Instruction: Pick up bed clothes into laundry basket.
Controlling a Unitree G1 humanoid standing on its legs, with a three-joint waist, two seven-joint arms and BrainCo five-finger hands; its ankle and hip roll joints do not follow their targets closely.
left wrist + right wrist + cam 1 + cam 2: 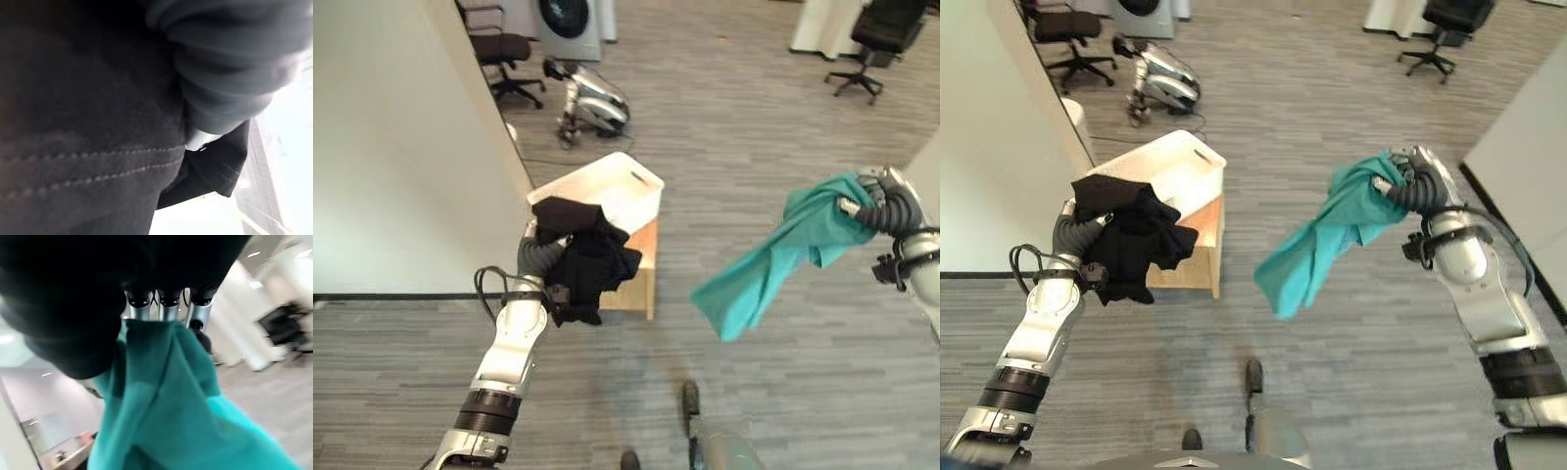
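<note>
Teal cloth hangs from my right hand, my fingers curled into its bunched top while the rest trails down and toward my left, off the floor. Black clothing drapes over my left hand, with a finger showing on top, gripping it. Just beyond that hand sits the white laundry basket on a low wooden stand.

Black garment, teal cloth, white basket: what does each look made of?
Black garment: heavy matte woven fabric, rows of stitching visible up close.
Teal cloth: thin soft fabric, hanging in loose folds.
White basket: likely smooth rigid plastic, with a cut-out handle slot.
</note>
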